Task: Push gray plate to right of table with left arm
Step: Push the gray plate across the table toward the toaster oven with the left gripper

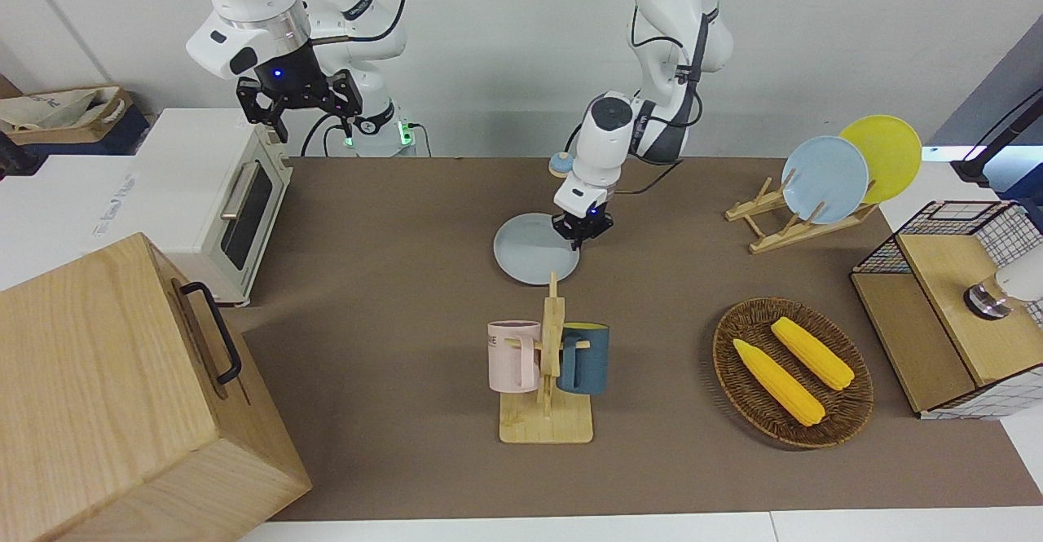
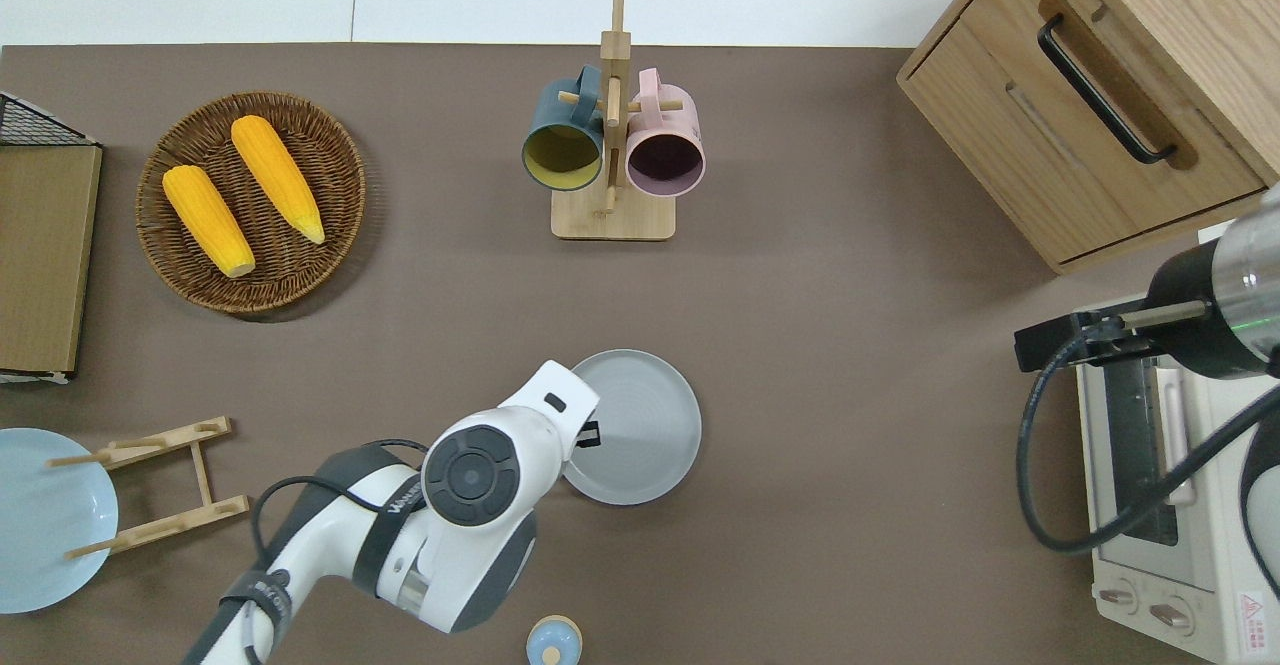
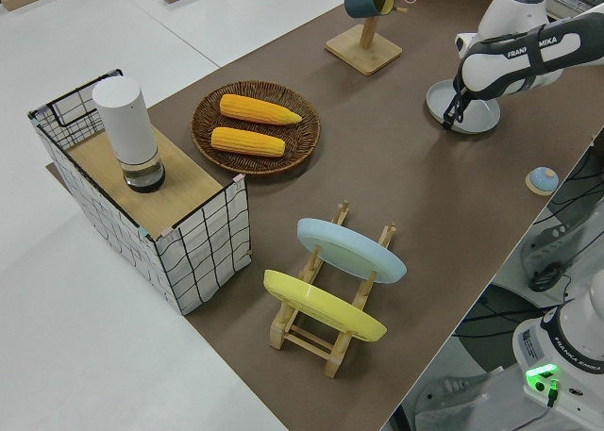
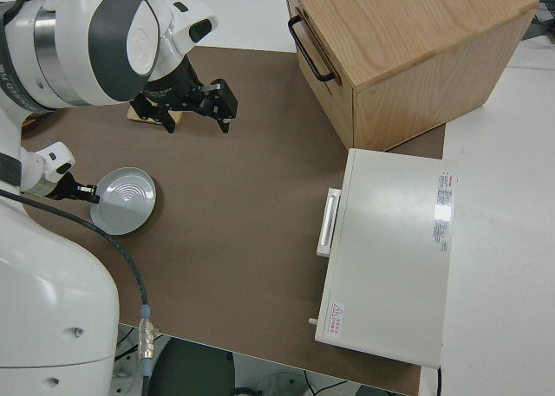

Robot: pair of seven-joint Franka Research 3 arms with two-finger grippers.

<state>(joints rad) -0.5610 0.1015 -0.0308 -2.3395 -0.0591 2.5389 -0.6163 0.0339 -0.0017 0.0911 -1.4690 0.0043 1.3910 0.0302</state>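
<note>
My left claw (image 1: 583, 232) is pressing low against the gray plate's (image 1: 534, 250) rim at the left-arm end, grip state unclear | plate is lying flat mid-worktop (image 1: 391, 224), nearer the robots than the mug rack (image 1: 547, 379) | my right arm is sitting parked, claw (image 1: 299, 106) spread apart.

Pale gray-blue plate (image 2: 640, 425), matte brown table (image 2: 850, 365) — yellow corn (image 2: 276, 177), perhaps ribbed

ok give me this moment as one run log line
left gripper: at gray plate rim, pushing | plate: flat on table, mid-table, nearer robots than mug rack | right arm: parked
</note>
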